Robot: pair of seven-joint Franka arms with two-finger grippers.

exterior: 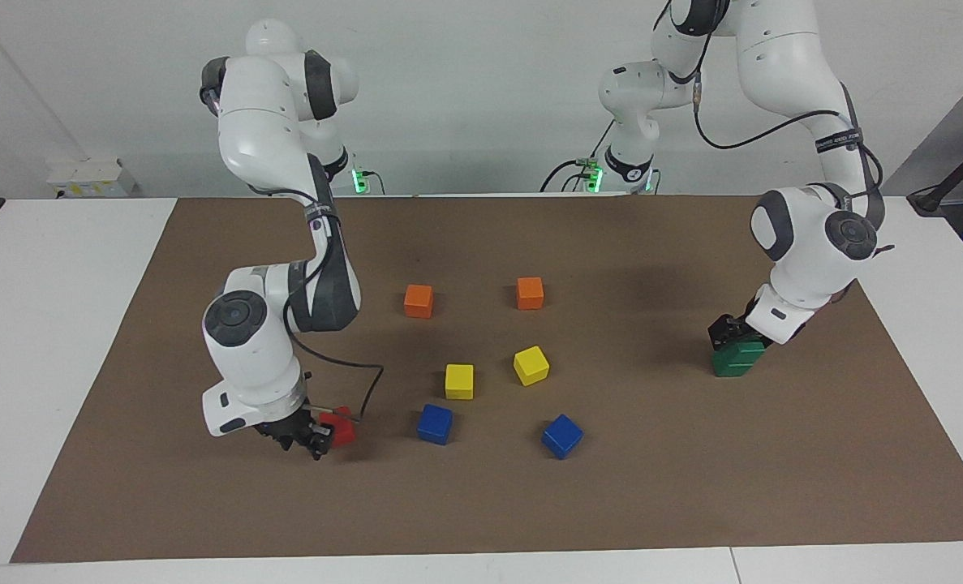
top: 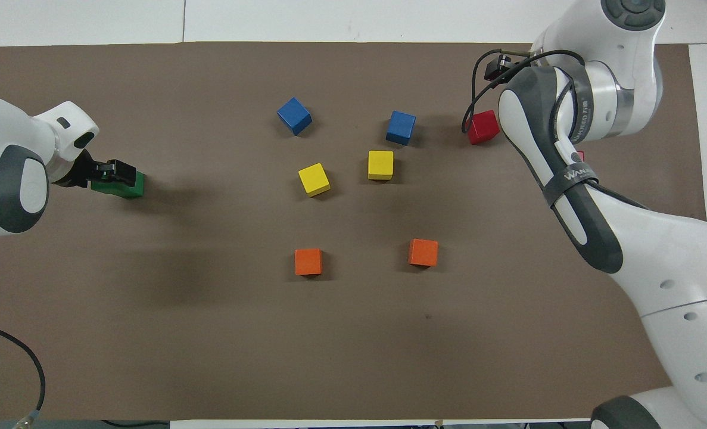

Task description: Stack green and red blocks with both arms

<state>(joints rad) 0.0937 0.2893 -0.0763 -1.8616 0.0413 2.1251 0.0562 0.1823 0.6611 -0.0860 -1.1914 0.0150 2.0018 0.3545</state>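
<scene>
- My whole stage is the flat brown paper mat [exterior: 611,503] on the white table, with every cube on it.
- My big white jointed right arm [exterior: 270,130] is bent low at its end of the mat; my matching left arm [exterior: 806,235] is bent low at its own end.
- My right gripper [exterior: 312,442] is raised above the mat, near a glossy red cube [exterior: 338,427]. It is spread, not clamped.
- My left gripper [exterior: 728,332] sits on top of the dark green cubes [exterior: 738,359]. Pinching or let go? I cannot tell.
- Step in hand, as I judge it: green looks placed, one cube on another, and red is only at the pick.
- Next call: get a square, sure hold on that red cube, lift it straight, and carry it over the second red cube [top: 578,156], which shows only as a sliver under my right forearm from overhead.
- The count: two red; green reads as two, though I cannot split them cleanly.
- The extras sit between the arms: two orange cubes [exterior: 419,301], two yellow cubes [exterior: 459,381], two blue cubes [exterior: 435,423].
</scene>
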